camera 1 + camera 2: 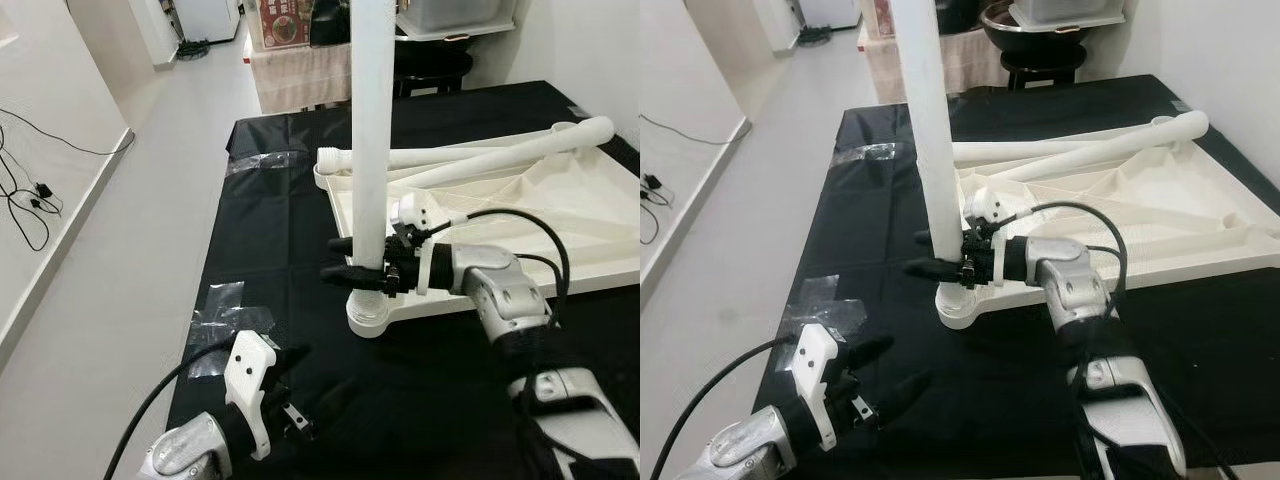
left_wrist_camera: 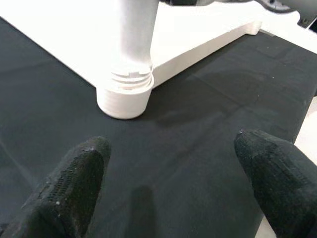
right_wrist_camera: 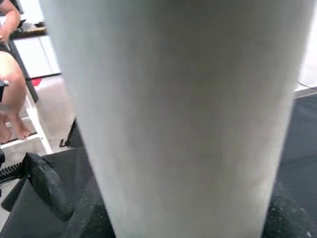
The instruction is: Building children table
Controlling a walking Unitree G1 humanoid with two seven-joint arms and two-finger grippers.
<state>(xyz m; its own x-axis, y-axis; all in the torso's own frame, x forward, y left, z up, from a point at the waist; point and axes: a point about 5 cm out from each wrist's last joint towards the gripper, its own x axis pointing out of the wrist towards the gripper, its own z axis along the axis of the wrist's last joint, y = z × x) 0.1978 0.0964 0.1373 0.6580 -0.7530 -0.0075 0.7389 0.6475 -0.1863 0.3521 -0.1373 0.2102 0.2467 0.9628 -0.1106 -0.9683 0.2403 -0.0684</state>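
Observation:
An upturned white tabletop [image 1: 560, 230] lies on a black cloth [image 1: 270, 240]. One white table leg [image 1: 372, 150] stands upright in the corner socket [image 1: 368, 318] nearest me, its threaded collar [image 2: 130, 79] showing just above the socket. My right gripper [image 1: 345, 258] is shut on this leg a little above the socket, one black finger [image 3: 47, 186] on each side. Two more loose legs [image 1: 500, 155] lie across the tabletop's far side. My left gripper [image 1: 295, 390] hovers open low over the cloth, short of the socket, holding nothing.
Patches of clear tape [image 1: 225, 305] stick to the cloth near its left edge, beyond which is grey floor with cables [image 1: 30, 200] by the wall. Furniture [image 1: 300, 60] stands behind the cloth. A person's bare leg [image 3: 12, 94] is off to the side.

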